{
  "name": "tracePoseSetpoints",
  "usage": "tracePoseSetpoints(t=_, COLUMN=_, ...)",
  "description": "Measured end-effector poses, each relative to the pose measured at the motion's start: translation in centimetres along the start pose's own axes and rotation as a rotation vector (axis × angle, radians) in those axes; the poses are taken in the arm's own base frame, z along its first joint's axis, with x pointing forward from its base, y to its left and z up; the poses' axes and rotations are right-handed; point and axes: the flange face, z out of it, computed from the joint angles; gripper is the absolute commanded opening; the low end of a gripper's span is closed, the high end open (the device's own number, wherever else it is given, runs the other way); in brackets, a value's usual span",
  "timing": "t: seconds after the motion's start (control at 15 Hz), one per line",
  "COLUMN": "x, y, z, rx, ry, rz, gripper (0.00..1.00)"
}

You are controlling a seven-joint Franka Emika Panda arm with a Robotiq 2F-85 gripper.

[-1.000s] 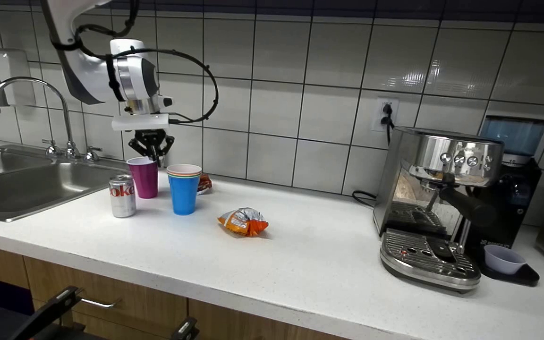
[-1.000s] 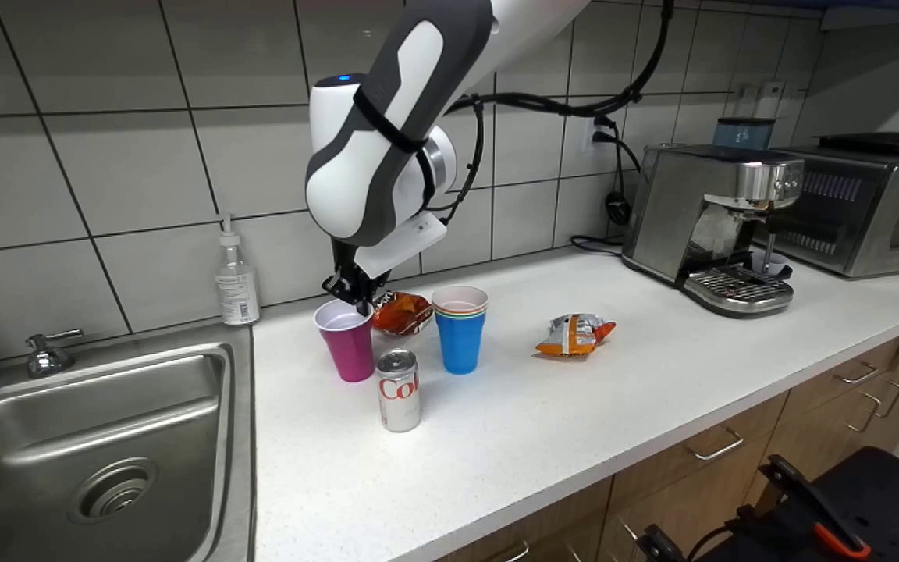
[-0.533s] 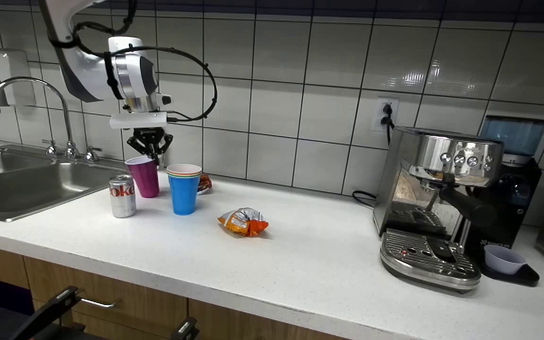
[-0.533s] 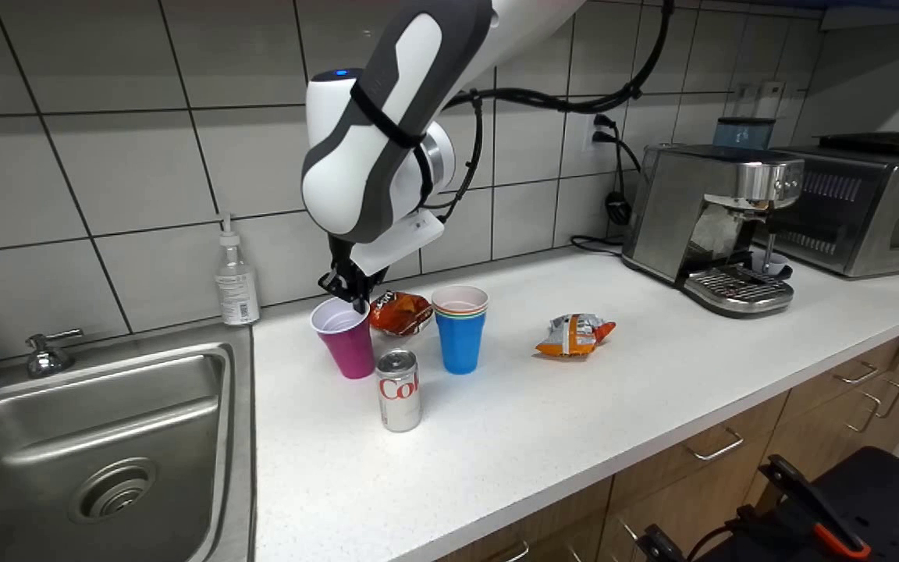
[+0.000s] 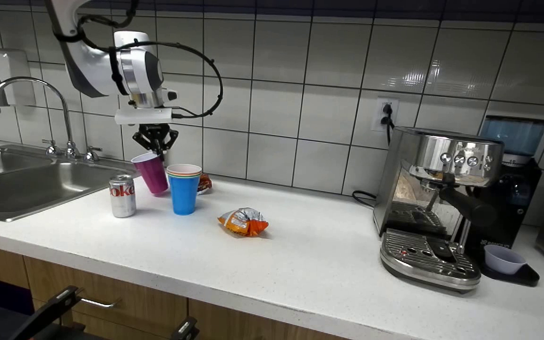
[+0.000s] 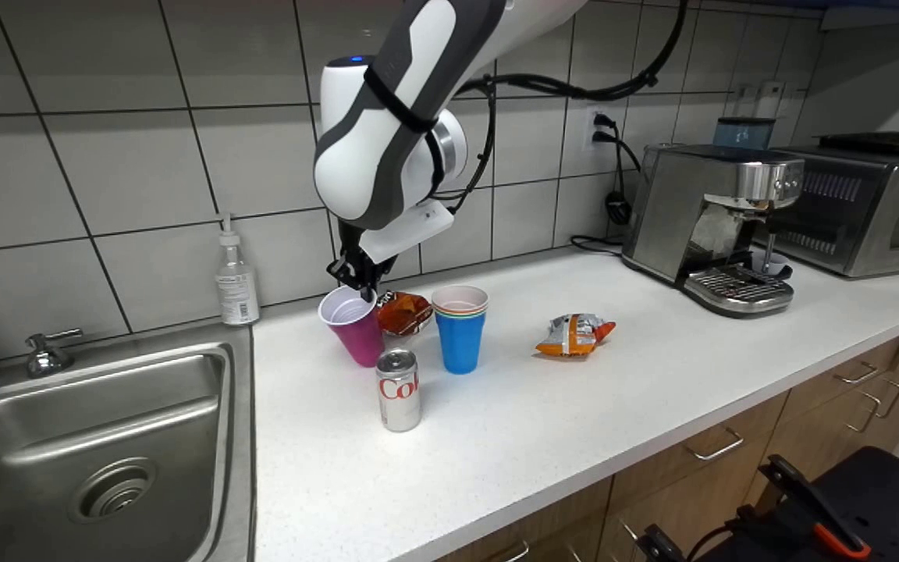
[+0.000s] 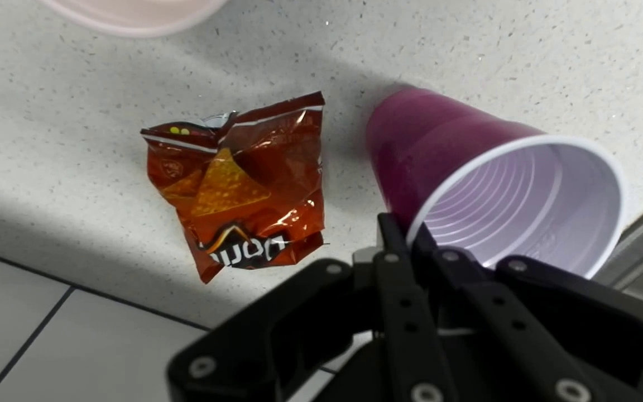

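Note:
My gripper (image 7: pixel 407 230) is shut on the rim of a magenta cup (image 7: pixel 411 145), one finger inside the white-lined mouth and one outside. The cup hangs tilted, its mouth leaning toward the sink side in both exterior views; whether its base touches the counter I cannot tell. A red-brown chip bag (image 7: pixel 243 190) lies close beside it near the wall. In front of the cup stands a silver Coke can (image 6: pixel 399 398), upright. A stack of cups, blue outermost (image 5: pixel 183 193), is upright to the right of the magenta cup (image 5: pixel 152 174) in both exterior views.
An orange and silver chip bag (image 5: pixel 243 223) lies further along the white counter. The steel sink (image 6: pixel 235 437) borders the counter on the left, with a soap bottle (image 6: pixel 236 281) behind it. A coffee machine (image 5: pixel 442 156) and a microwave (image 6: pixel 871 207) stand at the right.
The gripper has risen and, in the last half second, shifted right in both exterior views, carrying the magenta cup. The cup leans more than before. The can, stack and bags have not moved.

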Motion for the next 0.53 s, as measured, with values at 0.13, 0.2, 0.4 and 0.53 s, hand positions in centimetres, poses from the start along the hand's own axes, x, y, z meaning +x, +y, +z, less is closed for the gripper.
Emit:
tracePoseSetpoints(t=0.13, x=-0.1, y=1.1, z=-0.4, rx=0.006, ry=0.02, rz=0.033, gripper=0.01)
tracePoseSetpoints(t=0.2, x=-0.2, y=1.7, z=-0.5, rx=0.01, ry=0.034, rz=0.051, gripper=0.01)
tracePoseSetpoints(t=0.4, x=-0.4, y=3.3, z=-1.1, rx=0.021, ry=0.075, rz=0.103, gripper=0.01)
tracePoseSetpoints(t=0.53, x=-0.5, y=4.0, z=-1.5, rx=0.025, ry=0.103, rz=0.126, gripper=0.01)
